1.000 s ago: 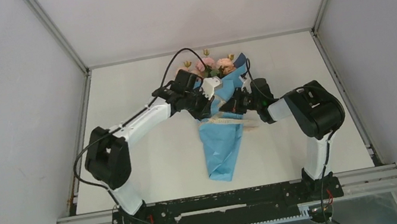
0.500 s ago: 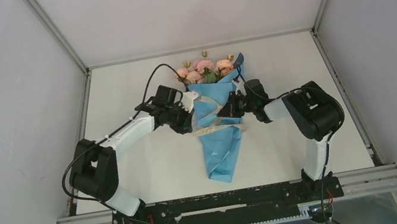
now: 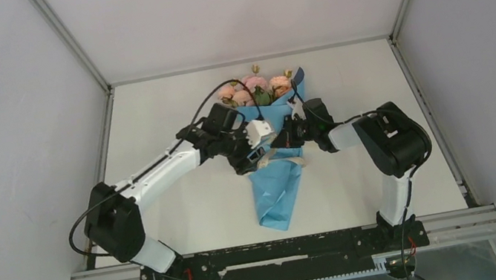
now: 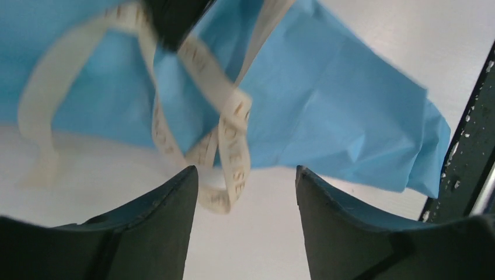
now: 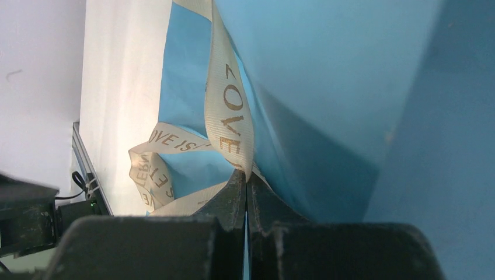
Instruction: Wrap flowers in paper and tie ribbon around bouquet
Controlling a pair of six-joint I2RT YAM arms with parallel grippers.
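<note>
The left claw [image 4: 245,170] sits at the left flank of the bouquet [image 3: 278,180]. Its two fingers [image 4: 157,227] stand well apart and nothing is pinched between them. In its wrist view a loop of ribbon [image 4: 236,146] hangs just beyond the fingertips, over the desk [image 4: 257,245] and against the blue paper [image 4: 333,99]. Whether the loop touches either finger I cannot tell. The ribbon bears printed letters, and its strands run up across the paper, away from this claw.

The bouquet lies flat on the desk between the two claws. Its narrow end points toward the arm bases and the flowers [image 3: 256,90] spread at the far end, beyond both claws. The ribbon crosses the cone about halfway along, level with the claws.

The right claw [image 5: 246,175] presses close to the bouquet's right flank and is clamped on the ribbon. In its wrist view the fingers meet tightly, and a lettered strand comes out of the tips and climbs along the paper. More ribbon curls off to the left of this claw in a loose loop over the desk.
</note>
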